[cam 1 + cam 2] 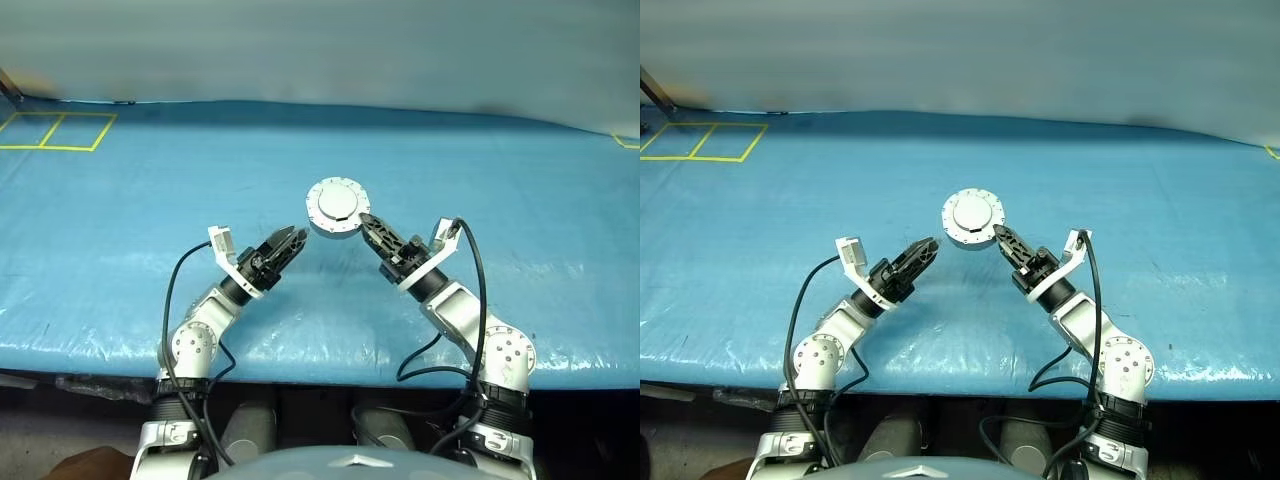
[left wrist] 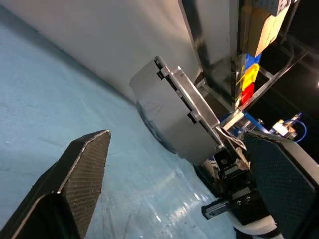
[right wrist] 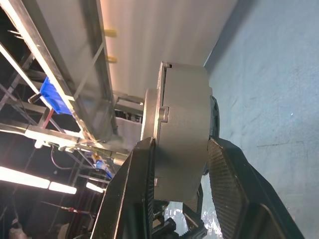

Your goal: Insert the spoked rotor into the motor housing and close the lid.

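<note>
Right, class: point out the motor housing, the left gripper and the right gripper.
motor housing (image 1: 337,208): left eye view, on its flat silver lid.
left gripper (image 1: 292,242): left eye view, midway between its open fingertips.
right gripper (image 3: 180,164): right wrist view, between the fingertips, on the housing's side they clamp.

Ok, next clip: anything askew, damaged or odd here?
Nothing stands out. The motor housing looks intact with its lid seated flush, gripped at its edge by the right gripper above the blue table. The left gripper is open beside it.
</note>
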Robot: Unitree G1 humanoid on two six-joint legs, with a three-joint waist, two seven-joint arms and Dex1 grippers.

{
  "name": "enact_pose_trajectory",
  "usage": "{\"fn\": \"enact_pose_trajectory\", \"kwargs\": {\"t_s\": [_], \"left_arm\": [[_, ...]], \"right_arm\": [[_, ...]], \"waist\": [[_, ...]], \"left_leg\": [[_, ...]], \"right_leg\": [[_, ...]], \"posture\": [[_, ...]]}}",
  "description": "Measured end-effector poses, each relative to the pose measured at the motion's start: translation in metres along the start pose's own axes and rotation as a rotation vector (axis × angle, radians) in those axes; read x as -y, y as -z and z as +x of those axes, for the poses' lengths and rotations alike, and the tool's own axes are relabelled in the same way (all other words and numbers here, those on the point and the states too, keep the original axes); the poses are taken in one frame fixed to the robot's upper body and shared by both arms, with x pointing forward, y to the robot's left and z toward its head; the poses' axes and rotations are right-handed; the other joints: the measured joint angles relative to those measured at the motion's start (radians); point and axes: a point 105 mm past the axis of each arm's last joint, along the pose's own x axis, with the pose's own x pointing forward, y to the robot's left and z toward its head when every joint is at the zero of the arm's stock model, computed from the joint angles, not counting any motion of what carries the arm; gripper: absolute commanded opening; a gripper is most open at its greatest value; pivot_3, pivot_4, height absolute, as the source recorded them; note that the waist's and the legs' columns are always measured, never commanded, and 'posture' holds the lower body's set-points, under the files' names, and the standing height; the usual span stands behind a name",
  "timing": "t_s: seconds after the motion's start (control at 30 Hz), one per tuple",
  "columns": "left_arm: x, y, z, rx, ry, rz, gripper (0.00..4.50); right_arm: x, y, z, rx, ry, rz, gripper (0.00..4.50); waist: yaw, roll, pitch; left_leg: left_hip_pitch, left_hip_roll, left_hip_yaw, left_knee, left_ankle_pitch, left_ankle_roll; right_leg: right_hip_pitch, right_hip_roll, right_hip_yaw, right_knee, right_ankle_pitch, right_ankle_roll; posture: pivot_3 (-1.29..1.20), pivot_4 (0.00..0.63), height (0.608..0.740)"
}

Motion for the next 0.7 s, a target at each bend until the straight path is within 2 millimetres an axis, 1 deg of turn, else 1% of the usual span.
{"fn": "enact_pose_trajectory", "kwargs": {"t_s": [0.1, 0.2, 0.5, 0.63, 0.7], "left_arm": [[0.005, 0.0, 0.003, 0.006, 0.035, -0.099, 4.49], [0.009, 0.001, 0.007, 0.002, 0.055, -0.157, 4.49], [0.006, 0.0, 0.014, 0.033, 0.049, -0.225, 4.49], [0.009, 0.003, 0.018, 0.03, 0.066, -0.23, 4.49], [0.01, 0.004, 0.019, 0.03, 0.073, -0.231, 4.12]], "right_arm": [[-0.003, 0.003, 0.001, -0.027, -0.006, -0.019, 1.22], [-0.007, 0.009, 0.001, -0.049, -0.017, -0.037, 1.22], [-0.019, 0.032, 0.004, -0.138, -0.06, -0.059, 1.22], [-0.017, 0.041, 0.002, -0.17, -0.055, -0.055, 1.22], [-0.018, 0.041, 0.001, -0.174, -0.057, -0.063, 1.22]], "waist": [[-0.001, 0.0, 0.0], [-0.001, 0.0, 0.0], [0.001, -0.001, 0.0], [0.001, -0.001, 0.0], [0.001, -0.001, 0.0]], "left_leg": [[0.0, 0.0, 0.0, 0.0, 0.0, 0.0], [0.0, 0.0, 0.0, 0.0, 0.0, 0.0], [-0.001, 0.0, 0.0, 0.002, 0.0, 0.0], [-0.003, 0.0, 0.0, 0.003, -0.001, 0.001], [-0.004, 0.0, -0.001, 0.004, -0.001, 0.001]], "right_leg": [[0.0, 0.0, 0.0, 0.0, 0.0, 0.0], [0.0, 0.0, 0.0, 0.0, 0.0, 0.0], [0.0, 0.0, 0.0, 0.0, 0.0, 0.0], [-0.001, 0.0, 0.0, 0.0, 0.0, 0.0], [-0.002, 0.0, 0.0, 0.0, 0.0, 0.0]], "posture": [[0.0, 0.15, 0.74], [0.0, 0.15, 0.74], [0.0, 0.15, 0.74], [0.0, 0.15, 0.74], [0.0, 0.15, 0.74]]}}
